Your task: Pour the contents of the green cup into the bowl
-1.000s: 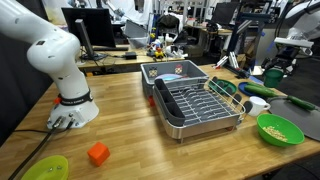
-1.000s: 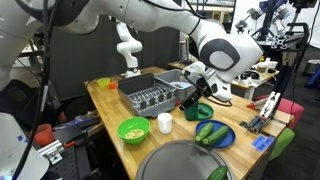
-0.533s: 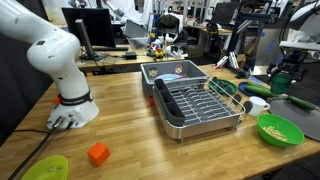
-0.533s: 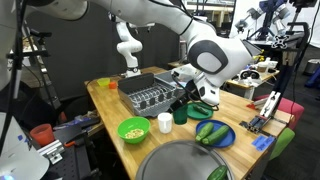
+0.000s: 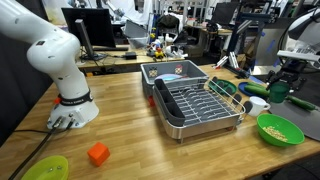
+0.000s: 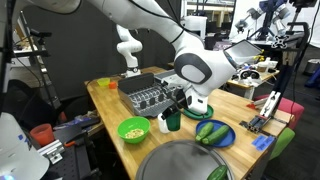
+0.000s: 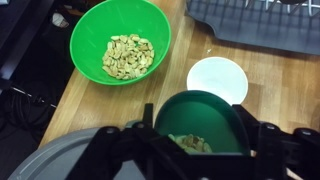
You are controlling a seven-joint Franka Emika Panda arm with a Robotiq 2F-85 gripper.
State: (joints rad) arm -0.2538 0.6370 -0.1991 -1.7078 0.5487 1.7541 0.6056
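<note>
while end effector [image 7: 198, 136] clamps green cup [image 7: 200, 106] upright, bowl [image 7: 93, 30] sits near, white cup [image 7: 217, 79] beside.

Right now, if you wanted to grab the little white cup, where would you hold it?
Probably by its round wall, coming straight down from above, with one of the fingers on each side. The white cup stands upright with its mouth open. The green cup and the dish rack crowd its sides, so the top looks freest.
</note>
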